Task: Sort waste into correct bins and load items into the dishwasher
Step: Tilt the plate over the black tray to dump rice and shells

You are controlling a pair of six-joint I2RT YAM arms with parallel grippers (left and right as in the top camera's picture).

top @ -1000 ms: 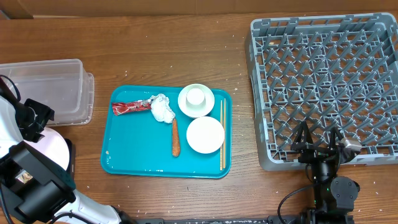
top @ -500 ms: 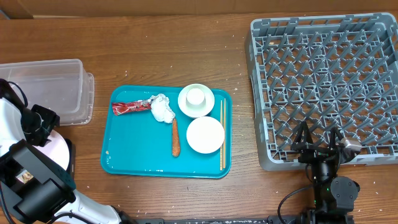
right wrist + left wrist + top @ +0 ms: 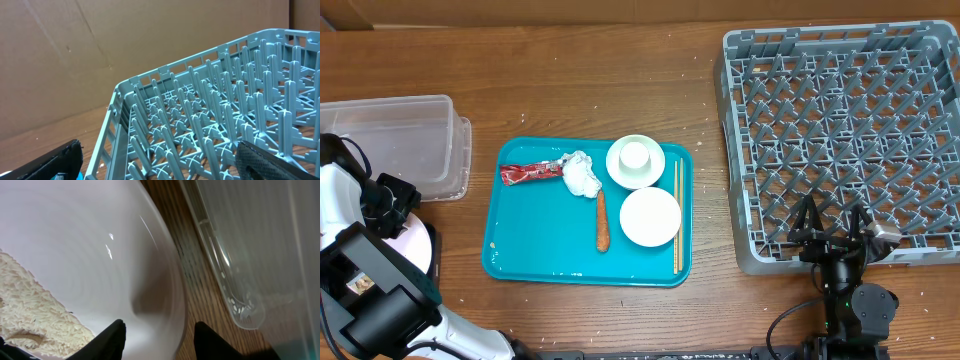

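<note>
At the near left, the pale plate (image 3: 100, 255) with rice scraps (image 3: 30, 310) sits just beside the clear tub (image 3: 250, 240). Its rim lies between the spread fingers of the left gripper (image 3: 159, 334); contact cannot be told. The right gripper (image 3: 160, 160) hangs wide open at the near edge of the dish rack (image 3: 210, 125).

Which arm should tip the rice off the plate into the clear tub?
Left. Its gripper straddles the plate rim, right beside the tub. The right gripper sits far away by the rack.
</note>
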